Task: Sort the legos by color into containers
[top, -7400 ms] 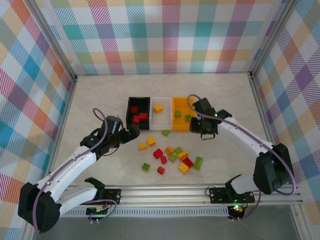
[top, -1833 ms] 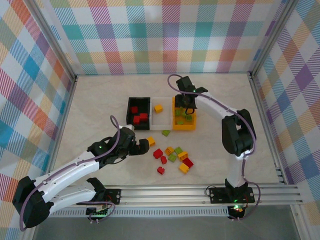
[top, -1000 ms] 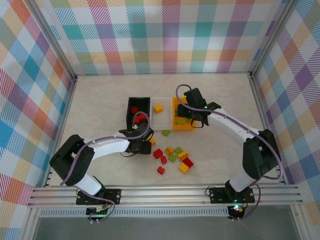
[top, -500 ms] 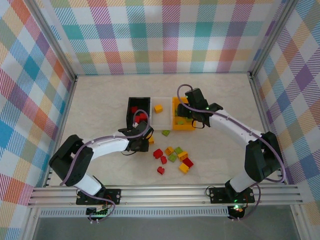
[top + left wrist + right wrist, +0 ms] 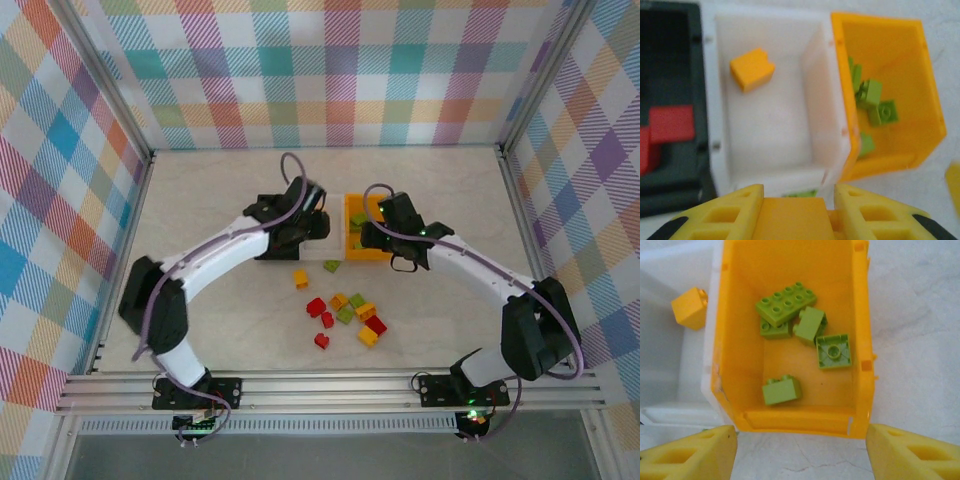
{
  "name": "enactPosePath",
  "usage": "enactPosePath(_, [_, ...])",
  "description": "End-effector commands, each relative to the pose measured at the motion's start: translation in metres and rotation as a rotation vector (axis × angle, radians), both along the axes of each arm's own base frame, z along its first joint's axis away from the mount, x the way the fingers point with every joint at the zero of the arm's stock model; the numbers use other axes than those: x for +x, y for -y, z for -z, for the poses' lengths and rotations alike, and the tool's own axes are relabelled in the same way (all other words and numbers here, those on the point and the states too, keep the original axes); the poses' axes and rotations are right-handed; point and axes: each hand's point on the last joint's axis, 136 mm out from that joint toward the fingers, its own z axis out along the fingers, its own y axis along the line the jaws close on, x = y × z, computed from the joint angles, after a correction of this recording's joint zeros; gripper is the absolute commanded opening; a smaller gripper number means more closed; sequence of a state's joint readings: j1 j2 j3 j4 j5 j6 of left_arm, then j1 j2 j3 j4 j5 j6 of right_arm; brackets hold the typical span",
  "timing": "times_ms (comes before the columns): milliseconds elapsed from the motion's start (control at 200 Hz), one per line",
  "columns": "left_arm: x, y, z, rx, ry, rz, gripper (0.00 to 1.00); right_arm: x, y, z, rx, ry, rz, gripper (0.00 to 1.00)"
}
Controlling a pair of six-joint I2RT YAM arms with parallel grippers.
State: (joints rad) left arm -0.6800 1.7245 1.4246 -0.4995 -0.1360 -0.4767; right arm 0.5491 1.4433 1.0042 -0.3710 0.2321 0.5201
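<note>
Swung up from the loose pile to the bins, the left claw (image 5: 797,194) now hangs over the near rim of the white bin (image 5: 771,140), clamped on an orange-yellow brick (image 5: 792,220). Leftmost, the black bin (image 5: 670,55) holds red bricks (image 5: 671,124). The white bin touches it and holds one yellow brick (image 5: 752,68), the rest of its floor bare. The orange-yellow bin (image 5: 740,315) abuts on the right, with five green bricks (image 5: 785,302) inside. The right claw (image 5: 801,434) is spread wide and empty at that bin's near wall. The remaining legos (image 5: 345,310) lie scattered on the surface (image 5: 200,200), with open room on either side.
</note>
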Motion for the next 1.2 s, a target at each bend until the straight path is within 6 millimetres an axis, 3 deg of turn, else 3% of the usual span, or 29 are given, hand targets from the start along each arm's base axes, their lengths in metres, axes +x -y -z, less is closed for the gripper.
enactPosePath(0, [0.026, -0.004, 0.02, 0.103, -0.026, -0.028, 0.32, -0.005, 0.002, -0.009, 0.044, 0.019, 0.014, 0.7])
enactPosePath(190, [0.061, 0.004, 0.047, 0.148, -0.069, -0.065, 0.31, -0.015, 0.007, -0.009, 0.06, 0.021, 0.014, 0.7])
enactPosePath(380, [0.066, 0.012, 0.073, 0.159, -0.126, -0.067, 0.31, -0.022, 0.01, -0.011, 0.065, 0.027, 0.009, 0.7])
enactPosePath(435, [0.065, 0.014, 0.074, 0.151, -0.132, -0.063, 0.35, -0.024, 0.011, -0.012, 0.069, 0.028, 0.01, 0.7])
enactPosePath(510, [0.063, 0.016, 0.074, 0.148, -0.134, -0.06, 0.49, -0.026, 0.011, -0.014, 0.074, 0.028, 0.007, 0.71])
enactPosePath(670, [0.058, 0.026, 0.052, 0.117, -0.094, -0.037, 0.75, -0.03, 0.009, -0.016, 0.089, 0.019, -0.006, 0.72])
enactPosePath(845, [0.038, 0.041, 0.002, 0.023, -0.02, 0.013, 0.92, -0.043, 0.0, -0.01, 0.117, -0.046, -0.063, 0.7])
enactPosePath(880, [0.033, 0.042, -0.007, -0.003, -0.011, 0.021, 0.99, -0.049, -0.002, -0.007, 0.119, -0.066, -0.079, 0.7])
enactPosePath(1025, [-0.001, 0.04, -0.036, -0.108, 0.023, 0.055, 1.0, -0.076, -0.009, 0.015, 0.102, -0.172, -0.145, 0.71])
enactPosePath(1195, [-0.05, 0.021, -0.037, -0.146, 0.028, 0.072, 1.0, -0.125, -0.016, 0.047, 0.071, -0.321, -0.235, 0.7])
